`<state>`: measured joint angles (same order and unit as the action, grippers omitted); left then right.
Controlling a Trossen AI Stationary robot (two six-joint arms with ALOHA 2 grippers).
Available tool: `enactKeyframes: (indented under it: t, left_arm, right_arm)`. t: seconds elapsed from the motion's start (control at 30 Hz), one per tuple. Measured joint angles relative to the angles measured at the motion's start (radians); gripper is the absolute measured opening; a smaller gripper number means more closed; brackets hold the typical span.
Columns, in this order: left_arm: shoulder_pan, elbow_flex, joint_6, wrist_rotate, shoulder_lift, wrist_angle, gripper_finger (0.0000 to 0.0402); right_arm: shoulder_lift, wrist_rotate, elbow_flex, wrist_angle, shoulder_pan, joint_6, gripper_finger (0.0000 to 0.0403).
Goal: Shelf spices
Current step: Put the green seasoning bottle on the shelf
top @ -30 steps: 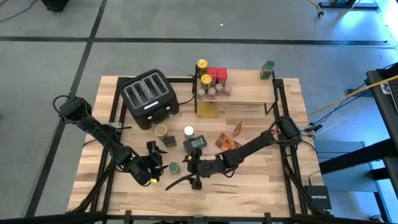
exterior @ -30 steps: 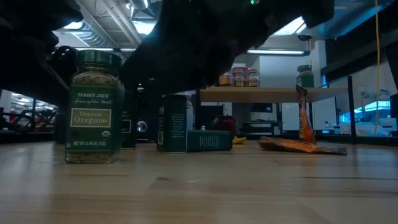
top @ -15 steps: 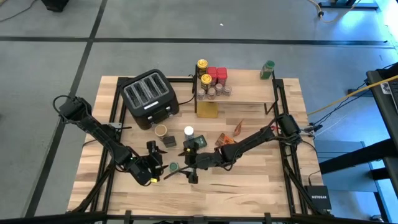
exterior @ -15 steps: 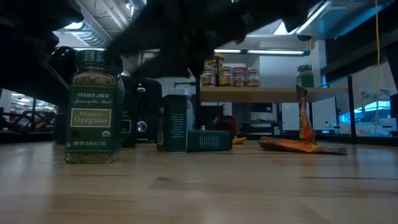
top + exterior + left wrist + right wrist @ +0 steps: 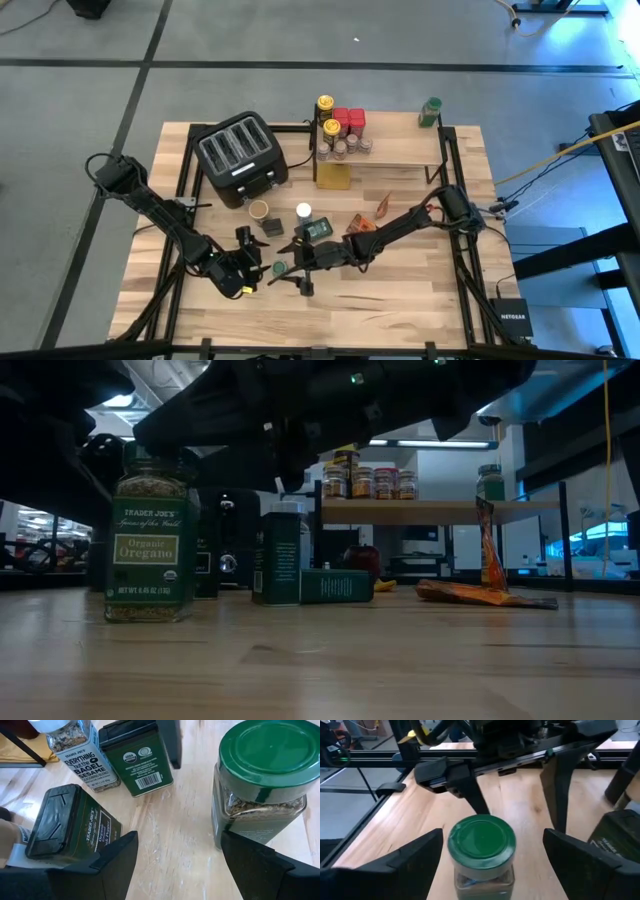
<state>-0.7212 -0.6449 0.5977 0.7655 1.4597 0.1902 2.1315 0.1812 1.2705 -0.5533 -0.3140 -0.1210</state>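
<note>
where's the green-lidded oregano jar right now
The oregano jar stands upright on the table's near-left part in the high view, between the open left gripper and the open right gripper.

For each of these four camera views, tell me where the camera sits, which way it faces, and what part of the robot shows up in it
High view: above the table, looking straight down; both arms show, and the toaster and shelf.
Low view: at tabletop height, looking level toward the shelf; dark arm parts hang overhead.
Left wrist view: on the left arm, looking past the open left gripper at the oregano jar and green tins.
Right wrist view: on the right arm, looking past the open right gripper, which flanks the same jar.
Shared: the oregano jar shows in all four views.
</note>
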Motion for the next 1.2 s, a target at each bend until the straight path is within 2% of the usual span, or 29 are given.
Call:
enactKeyframes:
  t: [0.4,0.9,1.2]
  left_arm:
    - [0.000,0.000,-0.002,0.005,0.000,0.000,0.0279]
    - [0.000,0.000,0.002,0.009,0.000,0.003,0.0279]
    - [0.000,0.000,0.005,0.009,0.000,0.004,0.0279]
  right_arm:
    - [0.017,-0.016,0.001,-0.028,0.007,0.003,0.0346]
    - [0.055,-0.013,0.054,-0.014,0.007,0.025,0.0213]
    - [0.048,-0.008,0.055,0.012,0.007,0.044,0.0218]
